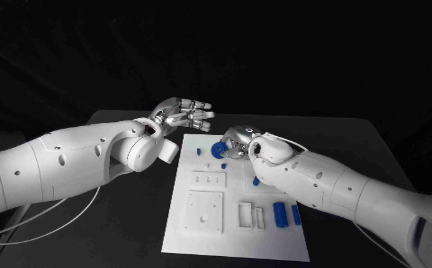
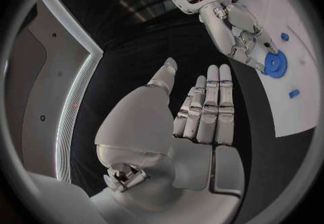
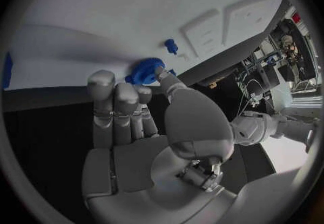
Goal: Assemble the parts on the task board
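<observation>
The white task board [image 1: 236, 230] lies in the middle of the table. A blue gear [image 1: 219, 150] sits near its far edge. My right hand [image 1: 240, 139] reaches down onto it, and its thumb and fingertips pinch the gear's rim. In the left wrist view that right hand [image 2: 242, 29] grips the gear [image 2: 275, 64] on the board [image 2: 300, 13]. From the right wrist view, the gear [image 3: 144, 70] is at the fingertips of my right hand [image 3: 135, 116]. My left hand [image 1: 185, 114] hovers beyond the board's far left corner, fingers straight and apart, holding nothing; the same hand [image 2: 202, 110] is empty in its own wrist view.
A small blue peg [image 1: 199, 152] stands left of the gear. Two blue cylinders [image 1: 279, 213] lie near the board's right edge and another blue piece [image 1: 256, 181] sits mid-board. Raised white fixtures [image 1: 204, 212] occupy the board's near half. Black table surrounds the board.
</observation>
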{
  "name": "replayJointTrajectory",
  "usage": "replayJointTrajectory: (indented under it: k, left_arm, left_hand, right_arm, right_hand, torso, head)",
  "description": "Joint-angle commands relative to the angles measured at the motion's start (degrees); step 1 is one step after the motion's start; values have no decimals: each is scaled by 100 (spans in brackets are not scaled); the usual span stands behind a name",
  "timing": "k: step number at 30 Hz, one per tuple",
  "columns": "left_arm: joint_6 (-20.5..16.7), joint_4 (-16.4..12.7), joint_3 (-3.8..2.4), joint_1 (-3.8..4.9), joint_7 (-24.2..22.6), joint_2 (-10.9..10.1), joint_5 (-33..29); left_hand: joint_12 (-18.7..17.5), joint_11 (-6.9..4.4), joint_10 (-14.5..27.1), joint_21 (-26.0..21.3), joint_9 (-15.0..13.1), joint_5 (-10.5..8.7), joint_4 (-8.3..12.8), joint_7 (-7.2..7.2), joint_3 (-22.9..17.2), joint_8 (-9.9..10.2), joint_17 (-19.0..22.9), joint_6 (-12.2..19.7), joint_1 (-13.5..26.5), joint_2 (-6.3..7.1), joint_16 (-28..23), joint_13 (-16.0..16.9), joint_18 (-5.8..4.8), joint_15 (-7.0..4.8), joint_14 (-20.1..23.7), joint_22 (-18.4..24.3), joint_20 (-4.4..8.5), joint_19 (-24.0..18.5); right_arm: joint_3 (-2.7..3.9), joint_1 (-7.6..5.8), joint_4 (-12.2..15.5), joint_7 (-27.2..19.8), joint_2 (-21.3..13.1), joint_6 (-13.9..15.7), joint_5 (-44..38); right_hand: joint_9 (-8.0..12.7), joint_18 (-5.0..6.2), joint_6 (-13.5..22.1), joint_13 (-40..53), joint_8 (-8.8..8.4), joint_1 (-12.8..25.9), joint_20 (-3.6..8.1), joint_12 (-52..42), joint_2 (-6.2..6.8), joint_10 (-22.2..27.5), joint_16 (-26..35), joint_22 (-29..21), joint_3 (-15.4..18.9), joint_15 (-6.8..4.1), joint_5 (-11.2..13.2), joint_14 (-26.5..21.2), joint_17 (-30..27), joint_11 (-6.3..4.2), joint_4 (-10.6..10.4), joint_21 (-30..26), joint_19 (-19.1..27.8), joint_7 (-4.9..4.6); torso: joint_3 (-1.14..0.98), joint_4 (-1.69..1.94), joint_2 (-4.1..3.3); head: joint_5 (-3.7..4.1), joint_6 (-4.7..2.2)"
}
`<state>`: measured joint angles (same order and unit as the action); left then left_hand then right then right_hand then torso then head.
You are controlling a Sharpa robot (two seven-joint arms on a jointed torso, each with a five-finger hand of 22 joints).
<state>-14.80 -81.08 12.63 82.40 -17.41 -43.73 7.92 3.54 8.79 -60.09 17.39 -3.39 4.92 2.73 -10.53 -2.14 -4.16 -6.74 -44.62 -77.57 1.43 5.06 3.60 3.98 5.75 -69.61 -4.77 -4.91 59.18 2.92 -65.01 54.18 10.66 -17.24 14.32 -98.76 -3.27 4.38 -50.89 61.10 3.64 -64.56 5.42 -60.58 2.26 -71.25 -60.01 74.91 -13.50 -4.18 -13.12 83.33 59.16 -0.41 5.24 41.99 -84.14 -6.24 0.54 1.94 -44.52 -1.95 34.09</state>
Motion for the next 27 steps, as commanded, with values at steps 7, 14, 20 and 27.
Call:
replayJointTrajectory:
  k: [7,14,20,27]
  left_arm:
    - [21,-7,-3,1,-30,-2,6]
    - [24,4,-3,0,-32,-3,6]
    - [22,8,-3,0,-31,-8,6]
    - [21,13,-3,0,-31,-19,6]
  left_hand:
    - [-12,-17,24,22,1,109,89,-10,13,3,8,-38,-64,-68,31,-3,62,14,-24,-9,0,-11]
    - [-12,-17,26,36,1,117,127,-10,35,5,12,-36,-55,-89,29,-3,62,13,-27,-16,1,-20]
    - [-12,-16,27,38,2,116,133,-10,39,7,12,-28,-53,-91,29,-3,62,14,-27,-16,0,-22]
    - [-12,-16,27,45,4,116,149,-13,48,12,14,-5,-47,-97,28,-3,62,15,-27,-18,0,-28]
  right_arm:
    - [-7,8,24,-64,-80,-124,154]
    - [-12,22,137,-25,-165,27,160]
    - [-12,36,150,72,-219,83,139]
    - [-13,55,172,90,-289,177,135]
  right_hand:
    - [-6,7,-76,16,-32,-7,-1,-42,-41,-29,-38,517,298,-2,-151,-20,15,22,10,42,-236,-7]
    - [-10,10,-186,22,-26,-11,-3,-51,-73,-37,-41,515,364,1,-158,-21,12,29,0,35,-236,-8]
    - [-10,15,-223,12,-29,-1,-7,-42,-60,-34,-34,513,369,7,-149,-24,4,38,-13,31,-236,-15]
    - [-12,20,-266,2,-26,-6,-15,-36,-29,-29,-24,510,362,12,-141,-26,-10,41,-40,17,-234,-15]
  torso:
    - [3,0,1]
    - [1,-3,1]
    - [0,1,-2]
    - [-4,-10,1]
  head:
    - [-37,21]
    - [-43,35]
    - [-43,34]
    - [-42,39]
